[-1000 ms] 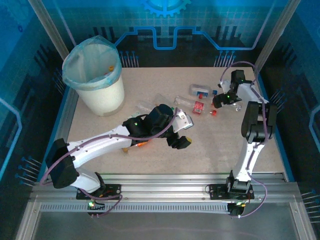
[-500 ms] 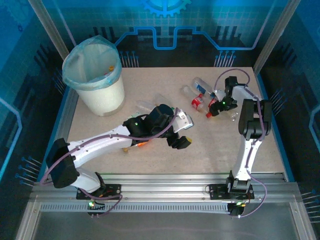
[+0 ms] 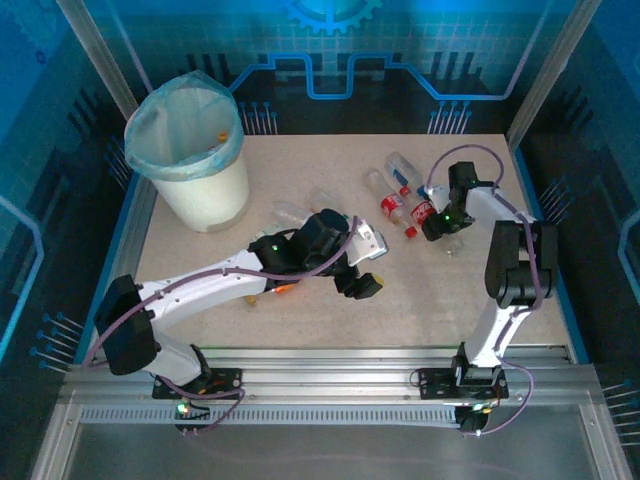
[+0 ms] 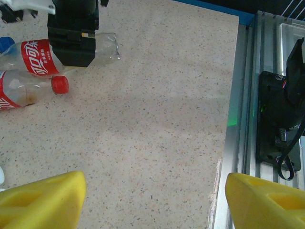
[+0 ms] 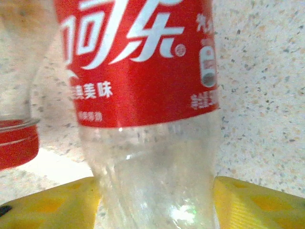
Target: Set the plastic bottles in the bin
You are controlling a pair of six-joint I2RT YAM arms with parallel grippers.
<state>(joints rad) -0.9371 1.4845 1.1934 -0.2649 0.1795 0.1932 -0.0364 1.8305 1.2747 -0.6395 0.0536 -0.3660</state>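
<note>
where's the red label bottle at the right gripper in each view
top external: red-label bottle right of centre, at the right gripper
left wrist: top left, under that gripper
right wrist: centre, between its yellow fingers
shared landmark: the red cap beside it

Left gripper [image 3: 368, 264] gapes wide, arm bent low; right arm reaches forward, right gripper [image 5: 155, 200] clamped.

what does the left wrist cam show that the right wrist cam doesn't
Left wrist adds: the left fingers, yellow and wide apart; the right arm's black head over the red-label bottle; the metal rail. Right wrist adds: the label's white lettering close up, with the right fingers flanking the clear body. Both: that bottle, its neighbour's red cap, the speckled table.
</note>
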